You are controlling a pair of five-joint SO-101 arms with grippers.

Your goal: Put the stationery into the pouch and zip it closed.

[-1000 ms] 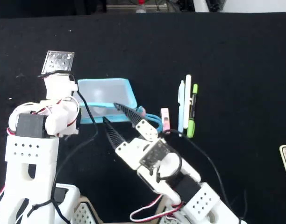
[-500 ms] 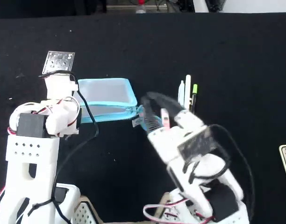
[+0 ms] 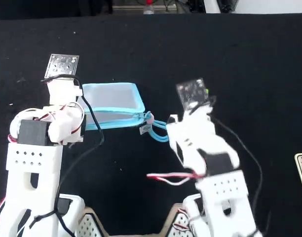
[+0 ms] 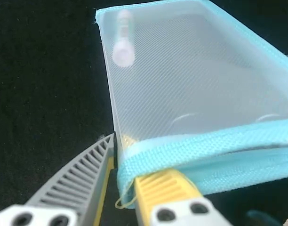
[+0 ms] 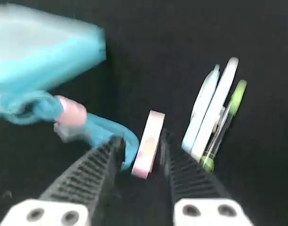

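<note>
Lying flat on the black desk, the pouch is a see-through mesh case edged in light blue cloth, with one pale, pen-like thing showing through its wall. Its zip pull (a pink tag on a blue loop) trails off the end that faces the other stationery. The left hand is closed down on the pouch's blue-hemmed corner, grey finger on one side and yellow on the other. The right hand is partly open, its two fingers standing either side of a pink-and-white eraser; whether they touch it cannot be told. Just beside the eraser lie three pens side by side: pale blue, white and green-capped.
</note>
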